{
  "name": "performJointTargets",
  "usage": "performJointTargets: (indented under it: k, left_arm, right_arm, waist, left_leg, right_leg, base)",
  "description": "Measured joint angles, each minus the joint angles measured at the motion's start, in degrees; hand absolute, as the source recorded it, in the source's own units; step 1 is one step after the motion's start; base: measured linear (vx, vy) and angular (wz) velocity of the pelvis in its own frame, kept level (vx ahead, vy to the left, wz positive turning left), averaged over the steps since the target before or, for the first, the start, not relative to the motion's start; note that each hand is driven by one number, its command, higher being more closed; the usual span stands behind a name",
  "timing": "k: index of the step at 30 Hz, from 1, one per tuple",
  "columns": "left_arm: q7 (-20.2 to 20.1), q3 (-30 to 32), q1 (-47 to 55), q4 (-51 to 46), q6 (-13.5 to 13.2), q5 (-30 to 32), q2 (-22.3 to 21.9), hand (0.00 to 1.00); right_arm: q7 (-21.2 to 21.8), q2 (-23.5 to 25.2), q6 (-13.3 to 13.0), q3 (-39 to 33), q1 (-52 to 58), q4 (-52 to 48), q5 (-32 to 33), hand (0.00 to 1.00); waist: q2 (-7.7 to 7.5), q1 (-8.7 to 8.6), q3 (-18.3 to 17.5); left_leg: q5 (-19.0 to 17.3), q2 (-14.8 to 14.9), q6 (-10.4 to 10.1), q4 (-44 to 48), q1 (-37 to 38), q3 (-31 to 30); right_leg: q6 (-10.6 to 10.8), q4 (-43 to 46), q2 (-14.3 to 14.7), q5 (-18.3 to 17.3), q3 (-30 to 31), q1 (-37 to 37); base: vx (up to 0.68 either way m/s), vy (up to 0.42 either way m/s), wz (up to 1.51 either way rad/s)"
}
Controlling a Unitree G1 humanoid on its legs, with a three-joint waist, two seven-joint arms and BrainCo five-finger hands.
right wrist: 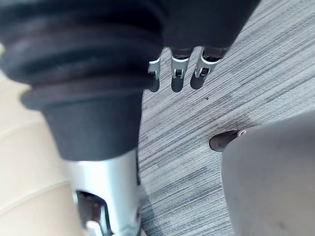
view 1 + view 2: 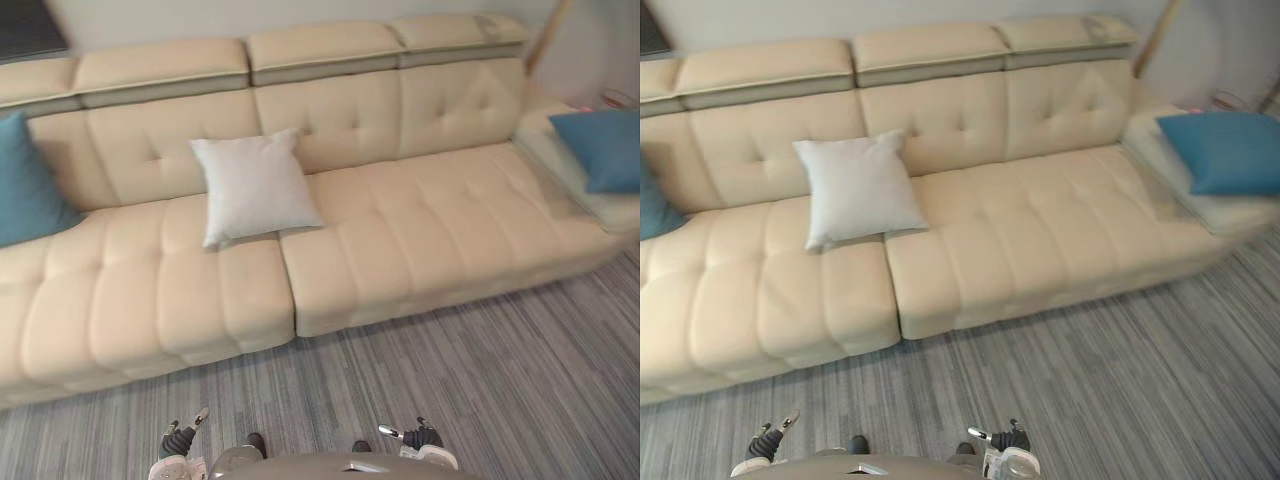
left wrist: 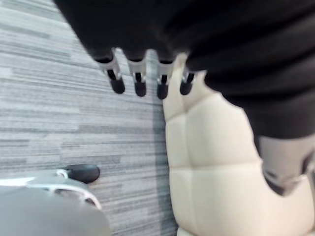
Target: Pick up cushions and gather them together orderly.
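A white square cushion (image 2: 255, 185) leans against the backrest near the middle of the long cream sofa (image 2: 430, 230). A teal cushion (image 2: 25, 185) stands at the sofa's left end. A blue cushion (image 2: 600, 145) lies on the right end section. My left hand (image 2: 180, 440) hangs low by my side over the carpet, far from the cushions. In the left wrist view its fingers (image 3: 140, 83) are relaxed and hold nothing. My right hand (image 2: 420, 437) hangs likewise on the other side, and its fingers (image 1: 177, 78) are loose and empty.
Grey striped carpet (image 2: 480, 380) spreads between me and the sofa's front edge. A wooden pole (image 2: 545, 35) leans at the back right behind the sofa. A dark panel (image 2: 30, 25) shows at the upper left.
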Motion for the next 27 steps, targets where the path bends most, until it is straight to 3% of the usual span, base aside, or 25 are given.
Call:
performJointTargets:
  k: [3,4,5,6,7,8,9,10,12,17,18,19,20,21,22,23,24,27]
  left_arm:
    - [-0.4,-1.5,-1.2,0.1,0.0,0.5,0.1,0.00]
    - [-0.4,-2.4,-1.5,0.3,0.0,0.5,0.1,0.00]
    - [-0.5,-4.2,-3.1,0.3,-0.1,0.5,-0.4,0.00]
    - [-0.5,-4.7,-3.5,0.3,-0.1,0.5,-0.4,0.00]
    - [-0.5,-5.7,-4.9,0.1,-0.1,0.5,-0.5,0.00]
    - [-0.5,-6.1,-5.1,-0.1,-0.1,0.5,-0.5,0.00]
    - [-0.5,-6.8,-5.4,-0.2,-0.1,0.4,-0.3,0.00]
    - [-0.4,-6.7,-5.4,-0.2,-0.1,0.4,-0.2,0.00]
    - [-0.4,-6.8,-5.5,-0.1,0.0,0.3,0.2,0.00]
    - [-0.5,-7.3,-5.7,-0.1,0.1,0.3,-1.7,0.00]
    - [-0.4,-7.4,-6.0,-0.1,0.1,0.3,-1.4,0.00]
    - [-0.4,-7.4,-6.3,0.0,0.2,0.3,-1.5,0.00]
    - [-0.5,-8.0,-6.2,-0.2,0.2,0.3,-1.6,0.00]
    - [-0.5,-8.7,-6.2,-0.2,0.2,0.3,-1.6,0.00]
    - [-0.6,-8.8,-6.0,-0.2,0.3,0.3,-1.7,0.00]
    - [-0.6,-8.8,-5.7,-0.2,0.3,0.3,-1.9,0.00]
    - [-0.8,-8.8,-5.3,-0.3,0.6,0.2,-2.5,0.00]
    - [-0.9,-8.8,-4.7,-0.7,0.6,-0.7,-2.2,0.00]
  right_arm:
    - [0.0,-0.6,0.0,1.3,-2.2,0.0,1.1,0.00]
    - [0.0,-0.9,0.0,1.8,-2.6,0.0,1.1,0.00]
    - [0.0,-1.8,-0.1,3.5,-4.1,0.0,1.1,0.00]
    - [0.0,-1.8,-0.1,3.5,-4.6,-0.1,1.1,0.00]
    - [0.0,-1.8,0.0,3.5,-5.5,-0.1,1.2,0.00]
    - [0.0,-1.9,0.0,3.6,-5.5,-0.1,1.2,0.00]
    - [-0.1,-2.3,0.0,4.1,-5.3,-0.1,1.1,0.00]
    - [-0.1,-2.8,0.0,5.4,-5.4,-0.1,1.1,0.00]
    - [-0.2,-3.4,0.0,7.0,-5.4,-0.1,1.1,0.00]
    - [-0.5,-5.0,0.3,7.2,-4.7,-0.2,1.1,0.00]
    - [-0.5,-4.8,0.2,7.1,-4.5,-0.7,1.6,0.00]
    - [-0.5,-4.9,0.2,6.8,-4.6,-0.7,1.9,0.00]
    - [-0.6,-5.2,0.3,7.0,-3.9,-0.6,2.0,0.00]
    - [-0.6,-5.5,0.3,7.5,-4.0,-0.5,2.0,0.00]
    - [-0.6,-5.7,0.3,7.8,-4.1,-0.3,2.0,0.00]
    - [-0.6,-6.0,0.3,7.8,-4.3,0.0,2.0,0.00]
    - [-0.6,-6.2,0.4,6.9,-4.3,0.3,2.0,0.00]
    - [-0.8,-6.6,0.7,5.4,-4.0,1.8,2.0,0.00]
  waist:
    - [0.52,-0.08,0.2]
    - [0.70,-0.07,0.3]
    - [1.66,-0.11,1.0]
    - [2.22,-0.43,1.4]
    - [2.21,-1.47,1.6]
    - [2.53,-1.63,1.8]
    - [3.30,-1.59,1.9]
    - [3.67,-1.25,2.1]
    - [3.53,-2.02,2.5]
    - [5.99,-2.40,2.6]
    - [5.40,-2.80,3.0]
    - [5.50,-3.07,3.3]
    - [5.76,-3.24,3.0]
    - [5.76,-3.00,3.1]
    - [5.61,-2.83,3.4]
    - [5.45,-2.73,3.7]
    - [5.61,-1.99,4.5]
    - [5.17,-0.96,5.0]
  left_leg:
    - [-4.0,1.8,0.0,2.7,0.2,4.4]
    - [-4.5,1.9,0.2,2.9,0.1,5.0]
    - [-5.5,3.3,0.4,3.3,-0.2,8.7]
    - [-5.8,3.4,0.3,3.3,-0.3,10.5]
    - [-5.8,3.8,0.3,3.2,-0.2,15.1]
    - [-5.8,4.4,0.3,3.2,0.2,17.2]
    - [-5.8,5.5,-0.1,3.3,1.2,21.6]
    - [-5.6,6.0,-0.5,3.4,1.9,24.5]
    - [-5.8,5.8,-1.4,3.3,3.2,26.0]
    - [-6.9,6.3,-3.0,-0.9,6.0,26.3]
    - [-9.2,8.7,-4.0,4.5,5.6,26.7]
    - [-10.1,10.0,-4.1,7.6,5.3,26.3]
    - [-10.9,13.3,-3.3,14.2,3.4,25.1]
    - [-11.2,17.3,-2.1,24.5,-0.2,22.8]
    - [-11.7,18.5,-0.5,29.9,-2.1,20.7]
    - [-12.4,18.5,-0.2,32.9,-3.4,18.0]
    - [-14.0,15.8,-1.1,35.8,-6.6,10.4]
    - [-14.2,11.8,-1.5,33.1,-9.8,4.9]
  right_leg:
    - [-1.2,-0.2,2.8,5.5,5.9,-4.8]
    - [-1.4,-0.7,3.3,7.0,5.4,-5.7]
    - [-3.4,-4.0,4.2,12.0,1.9,-7.1]
    - [-4.5,-4.4,4.2,12.1,-1.1,-7.3]
    - [-6.2,-0.7,3.6,7.7,-13.5,-8.7]
    - [-7.5,0.7,3.6,5.5,-18.9,-8.7]
    - [-8.8,2.4,3.5,2.4,-28.7,-8.1]
    - [-8.7,2.7,2.7,1.3,-34.2,-7.8]
    - [-7.9,2.5,2.5,2.2,-38.3,-7.7]
    - [-6.7,1.4,7.2,0.5,-32.7,-7.8]
    - [-9.8,7.3,6.3,-2.5,-32.9,-8.9]
    - [-9.1,8.4,6.7,-3.5,-32.8,-9.0]
    - [-8.5,8.6,8.0,-4.4,-32.3,-8.8]
    - [-9.4,8.7,9.1,-5.0,-31.5,-8.1]
    - [-9.5,8.6,9.7,-5.1,-30.4,-7.7]
    - [-9.8,8.5,10.0,-5.3,-29.3,-7.2]
    - [-9.8,7.5,10.1,-5.2,-27.3,-5.1]
    - [-9.5,6.3,9.7,-5.4,-24.7,-2.9]
  base:
    - [-0.06,0.009,-1.75]
    - [-0.11,0.016,-2.22]
    - [-0.09,-0.013,-1.59]
    - [-0.13,-0.035,-1.98]
    - [-0.13,-0.071,-1.30]
    - [-0.15,-0.091,-1.83]
    - [-0.15,-0.125,-1.77]
    - [-0.10,-0.128,-1.80]
    - [-0.04,-0.158,-1.24]
    - [-0.01,-0.097,-0.90]
    - [0.12,-0.086,-0.54]
    - [0.11,-0.089,-0.30]
    - [0.06,-0.111,-0.22]
    - [0.10,-0.132,-0.34]
    - [0.13,-0.114,-0.38]
    - [0.13,-0.053,-0.64]
    - [0.12,-0.010,-0.58]
    - [0.12,0.040,-0.51]
